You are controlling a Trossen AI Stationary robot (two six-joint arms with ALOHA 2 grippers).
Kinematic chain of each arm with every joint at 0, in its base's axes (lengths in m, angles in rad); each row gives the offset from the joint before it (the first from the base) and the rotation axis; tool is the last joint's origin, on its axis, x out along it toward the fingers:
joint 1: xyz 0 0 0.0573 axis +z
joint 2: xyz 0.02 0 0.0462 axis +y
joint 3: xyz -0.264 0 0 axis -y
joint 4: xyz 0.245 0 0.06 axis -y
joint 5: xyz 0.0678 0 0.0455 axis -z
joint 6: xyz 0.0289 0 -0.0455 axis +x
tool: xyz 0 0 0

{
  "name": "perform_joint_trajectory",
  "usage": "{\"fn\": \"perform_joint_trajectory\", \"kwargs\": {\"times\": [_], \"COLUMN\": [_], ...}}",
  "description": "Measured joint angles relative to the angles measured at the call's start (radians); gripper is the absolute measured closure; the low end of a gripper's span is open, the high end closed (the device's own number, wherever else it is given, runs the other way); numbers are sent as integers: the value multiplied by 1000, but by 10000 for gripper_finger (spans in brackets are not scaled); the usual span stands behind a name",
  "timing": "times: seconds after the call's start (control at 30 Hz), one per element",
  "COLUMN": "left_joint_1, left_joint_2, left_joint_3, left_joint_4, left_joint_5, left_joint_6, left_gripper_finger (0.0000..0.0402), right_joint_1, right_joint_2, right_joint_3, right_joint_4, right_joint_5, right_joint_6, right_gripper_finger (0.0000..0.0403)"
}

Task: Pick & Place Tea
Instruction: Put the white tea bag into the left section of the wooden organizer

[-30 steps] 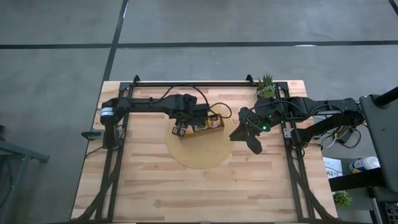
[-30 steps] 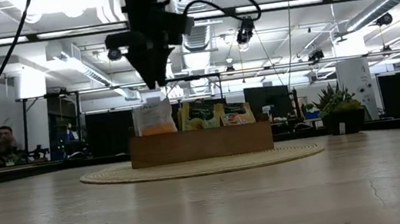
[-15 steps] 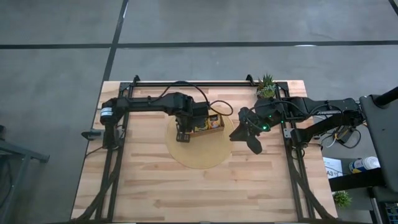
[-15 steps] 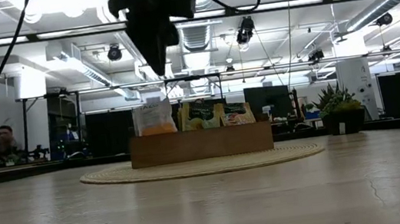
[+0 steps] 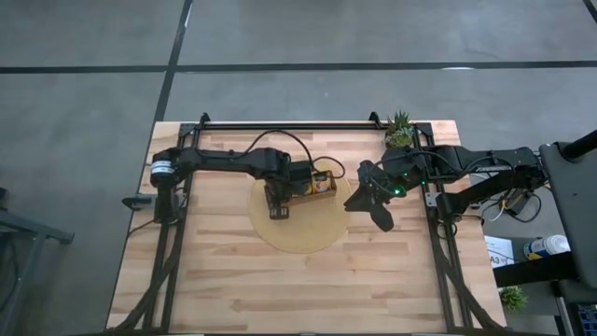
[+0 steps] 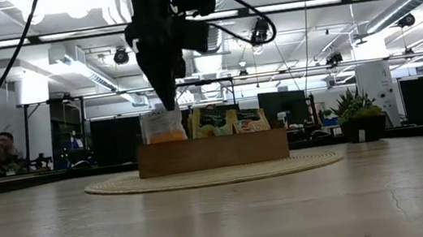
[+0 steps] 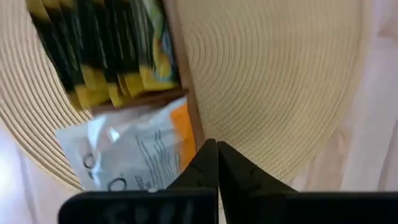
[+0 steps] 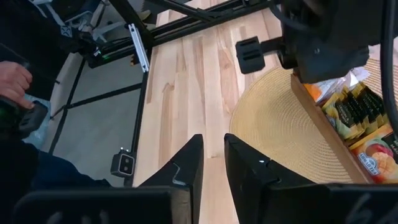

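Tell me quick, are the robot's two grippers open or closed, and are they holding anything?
Left gripper: fingers shut, nothing between them, above the white-and-orange tea sachets.
Right gripper: fingers slightly apart, holding nothing, waiting beside the round woven mat.

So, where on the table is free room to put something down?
Bare wood lies along the near edge of the table, in front of the round mat. Crowded: the mat's far half, with the tray of tea sachets and the left gripper.
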State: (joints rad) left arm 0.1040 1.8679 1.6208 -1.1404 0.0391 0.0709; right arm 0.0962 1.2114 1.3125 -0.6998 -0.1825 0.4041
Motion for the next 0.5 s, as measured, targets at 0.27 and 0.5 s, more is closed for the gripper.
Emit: {"fn": "perform_joint_trajectory", "kwargs": {"times": [0.27,0.5], "left_joint_1": [4,6], "left_joint_2": [0,0], "left_joint_3": [-60,-103], "left_joint_4": [60,90], "left_joint_5": [0,-22], "left_joint_6": [-39,-54], "left_gripper_finger": [401,401], "right_joint_1": [0,0], "right_joint_2": [0,0], "right_joint_3": [0,0], "right_joint_4": [0,0], "right_joint_5": [0,0], "right_joint_6": [-8,-11], "right_gripper_finger": [339,339]}}
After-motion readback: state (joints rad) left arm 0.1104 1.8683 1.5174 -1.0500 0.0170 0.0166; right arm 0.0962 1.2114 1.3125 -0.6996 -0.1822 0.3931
